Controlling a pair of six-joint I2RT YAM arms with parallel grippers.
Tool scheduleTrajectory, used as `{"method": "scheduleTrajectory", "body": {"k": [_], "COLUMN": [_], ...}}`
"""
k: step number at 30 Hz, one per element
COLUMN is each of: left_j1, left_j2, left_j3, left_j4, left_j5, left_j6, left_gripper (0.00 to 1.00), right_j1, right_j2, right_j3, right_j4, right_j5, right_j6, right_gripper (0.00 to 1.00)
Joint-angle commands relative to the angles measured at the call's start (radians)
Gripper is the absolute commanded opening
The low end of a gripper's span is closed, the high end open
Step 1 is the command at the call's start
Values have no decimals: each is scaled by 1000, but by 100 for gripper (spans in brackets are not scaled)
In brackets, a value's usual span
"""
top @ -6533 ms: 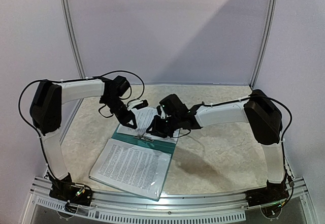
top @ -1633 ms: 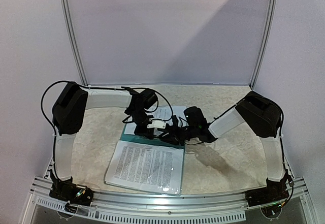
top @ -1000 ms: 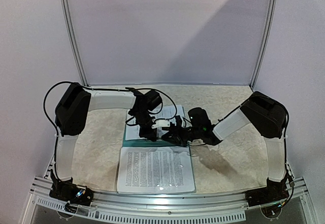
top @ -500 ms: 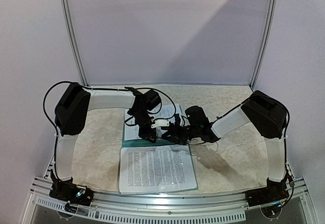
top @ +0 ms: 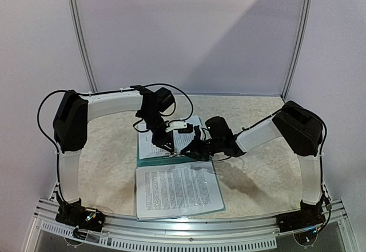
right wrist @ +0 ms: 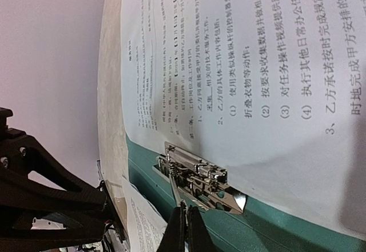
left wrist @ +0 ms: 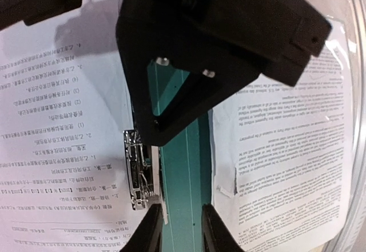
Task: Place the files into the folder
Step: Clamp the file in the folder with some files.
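Observation:
The teal folder [top: 151, 161] lies open in the middle of the table, and its spine [left wrist: 180, 178] runs between two stacks of files. One stack of printed white files [top: 177, 189] covers the near half, and another [top: 189, 136] lies on the far half under the silver clip [right wrist: 200, 178]. My right gripper [right wrist: 186, 229] is shut on the clip's thin metal lever [right wrist: 176, 192]. My left gripper [left wrist: 180, 232] hovers over the bare spine beside the clip [left wrist: 137, 172], its fingers slightly apart with nothing between them. From above, the two grippers [top: 167, 148] [top: 187, 154] meet at the spine.
The table top [top: 251, 172] is mottled beige, enclosed by white walls. An aluminium rail [top: 183, 229] runs along the near edge between the arm bases. In the left wrist view, the right arm's black gripper body [left wrist: 217, 35] hangs close above the folder.
My left gripper has opened a little and its arm has swung right. The right gripper has shut at the clip. The near stack shifted slightly.

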Motion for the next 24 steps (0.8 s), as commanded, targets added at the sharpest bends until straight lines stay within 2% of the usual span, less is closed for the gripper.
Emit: {"method": "scheduleTrajectory", "body": {"k": [1,5,10,15,24], "left_j1": [8,8,9,12,35], "left_j2": [17,73,67,45,19], "left_j3": [-5,0,-57,-80,-132], "left_j4": [44,69,125,146,253], "left_j5": [25,-38,-66,-57,21], "left_j6": [-73,-154,-204,-224,-340], "left_gripper": [21,14,11,9,8], "right_j1": [-2,-4,-3,-3,-5], "right_j2": [114,134,148,164,178], "right_j3": [-43,-46,-53,-53,-102], "right_j4": [-309,-334,-363,-413,-351], "right_j5": [148,168,187,209,181], "right_j6": [-33,-34,-35,-45,-28], "right_gripper": [1,0,0,0,2]}}
